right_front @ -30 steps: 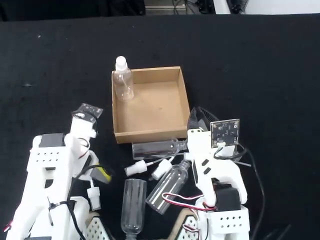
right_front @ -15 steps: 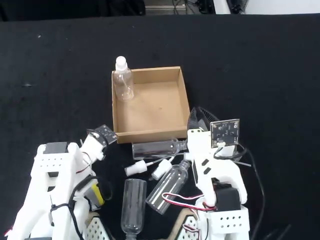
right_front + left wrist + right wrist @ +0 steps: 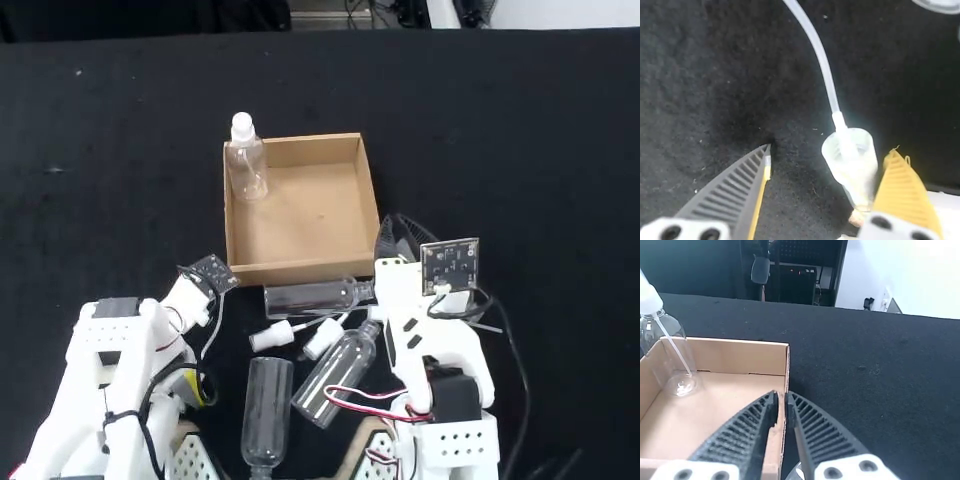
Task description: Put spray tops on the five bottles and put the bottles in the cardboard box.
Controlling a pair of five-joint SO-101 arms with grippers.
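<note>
The left gripper [image 3: 830, 150] has its fingers apart around a spray top [image 3: 850, 160] on the black table [image 3: 700, 75]. The right gripper [image 3: 781, 399] has its fingers together, near the cardboard box [image 3: 740, 356].

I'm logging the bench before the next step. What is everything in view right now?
brown cardboard box: one, brown, mid-table, open.
capped clear plastic bottle: one, clear with a white spray top, upright in the box's far left corner.
uncapped clear plastic bottles: three, clear, lying in front of the box.
white spray tops: three, white, two among the lying bottles, one between the left gripper's fingers.
black table cover: one, black, under everything.
left gripper: one, yellow-lined, open.
right gripper: one, black, shut, by the box's right wall.
</note>
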